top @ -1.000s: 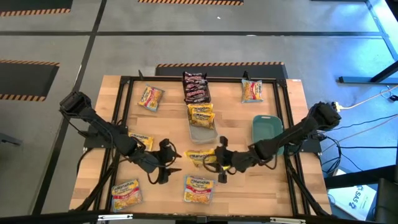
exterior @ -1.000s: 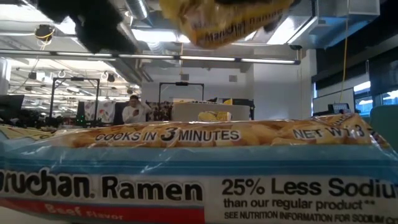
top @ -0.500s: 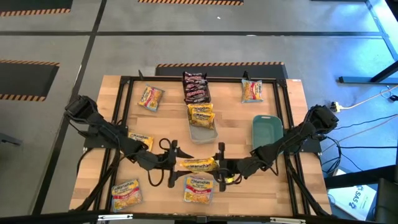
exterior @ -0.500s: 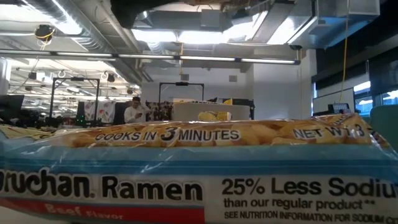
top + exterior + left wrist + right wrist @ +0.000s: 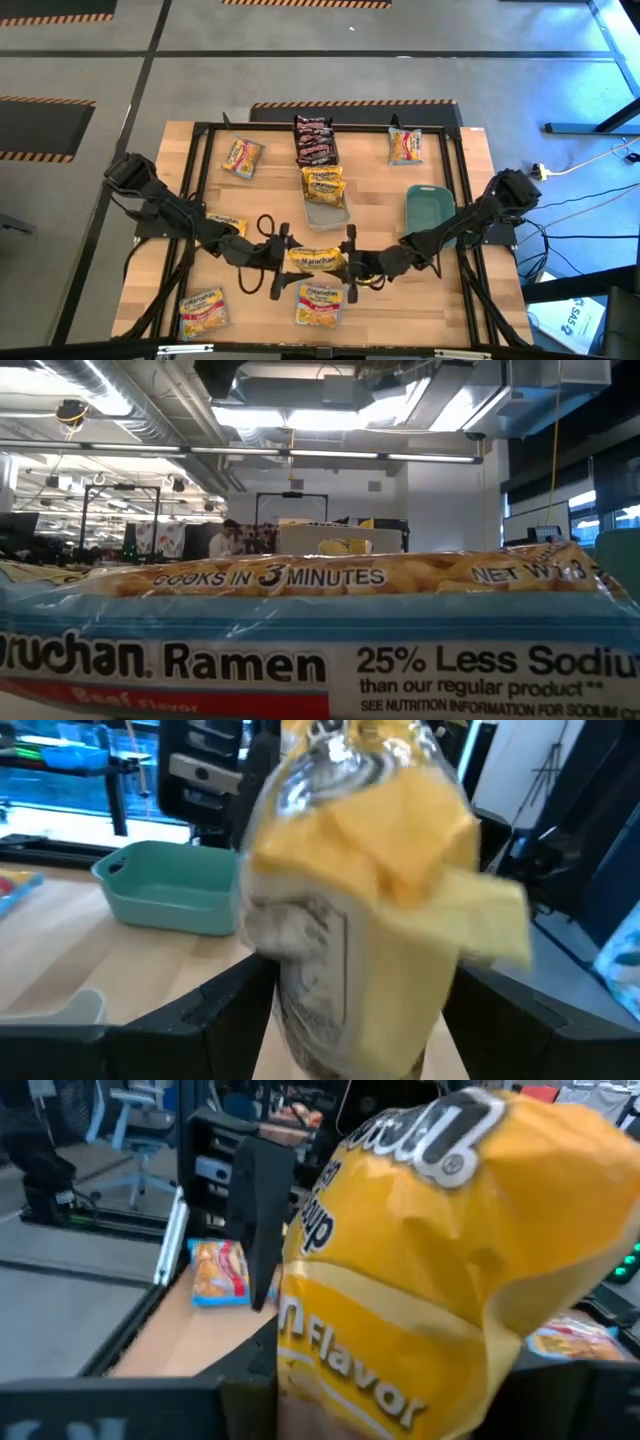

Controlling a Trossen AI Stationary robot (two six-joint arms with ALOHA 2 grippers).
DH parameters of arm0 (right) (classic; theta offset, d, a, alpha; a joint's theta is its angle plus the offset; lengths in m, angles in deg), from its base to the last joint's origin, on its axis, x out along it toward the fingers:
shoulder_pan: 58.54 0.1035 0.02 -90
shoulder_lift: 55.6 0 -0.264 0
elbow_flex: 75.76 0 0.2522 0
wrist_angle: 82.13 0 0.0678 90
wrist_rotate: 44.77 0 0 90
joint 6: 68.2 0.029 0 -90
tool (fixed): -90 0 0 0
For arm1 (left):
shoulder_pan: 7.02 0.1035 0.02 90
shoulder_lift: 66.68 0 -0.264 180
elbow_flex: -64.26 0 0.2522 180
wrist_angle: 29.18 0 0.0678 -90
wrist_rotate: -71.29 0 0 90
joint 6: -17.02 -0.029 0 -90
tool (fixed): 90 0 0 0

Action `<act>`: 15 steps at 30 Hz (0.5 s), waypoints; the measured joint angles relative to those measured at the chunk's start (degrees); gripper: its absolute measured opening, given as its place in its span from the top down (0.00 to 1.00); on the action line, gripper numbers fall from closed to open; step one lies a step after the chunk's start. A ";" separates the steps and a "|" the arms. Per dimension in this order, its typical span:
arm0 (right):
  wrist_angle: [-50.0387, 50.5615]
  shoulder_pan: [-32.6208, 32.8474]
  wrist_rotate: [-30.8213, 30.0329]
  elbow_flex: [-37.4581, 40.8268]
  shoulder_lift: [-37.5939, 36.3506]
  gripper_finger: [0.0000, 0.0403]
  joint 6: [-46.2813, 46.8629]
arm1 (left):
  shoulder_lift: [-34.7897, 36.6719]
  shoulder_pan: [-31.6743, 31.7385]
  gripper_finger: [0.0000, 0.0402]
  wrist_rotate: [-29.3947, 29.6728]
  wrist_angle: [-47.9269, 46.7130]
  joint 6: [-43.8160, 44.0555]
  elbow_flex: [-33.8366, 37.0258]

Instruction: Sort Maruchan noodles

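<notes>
A yellow Maruchan noodles packet hangs over the table's near middle between both grippers. My right gripper is shut on its right end. My left gripper points level at its left end, open, with one finger on either side of the packet. Other packets lie flat on the table: orange-yellow ones at the far left, far right, near left and near middle. Dark ones lie at the far middle. My right gripper holds the yellow packet by its right end, coming level from the table's right. In the right wrist view the packet is between the fingers. The packet is lifted clear, lying left to right. My left gripper: I cannot tell whether its fingers touch the packet.
A clear bin with yellow packets stands at the middle and a teal bin to its right. Another packet lies under my left arm. A black frame borders the table. In the low view a packet fills the foreground.
My left gripper has tipped up from slanting down to level and gone toward the table's right, so that its fingers now flank the packet's left end. My right gripper has turned the packet and brought it a little toward the near edge; it now lies level between both grippers.
</notes>
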 joint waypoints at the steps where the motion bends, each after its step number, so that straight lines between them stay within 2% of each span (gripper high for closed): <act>1: -0.11 -0.31 0.40 -0.04 0.23 0.65 0.33 | 0.02 0.09 0.36 -0.46 -0.09 0.18 0.00; 6: -1.02 -1.46 3.75 -0.02 0.35 0.65 1.35 | 0.07 0.12 0.47 -0.22 -0.46 0.01 0.00; 11: -2.19 -1.47 3.75 0.03 0.35 0.65 1.46 | 0.09 0.61 0.60 -0.44 -0.01 -1.53 0.00; 15: -1.28 -1.43 3.29 0.03 0.35 0.64 1.59 | 0.09 0.82 0.64 -0.50 -0.34 -2.21 0.00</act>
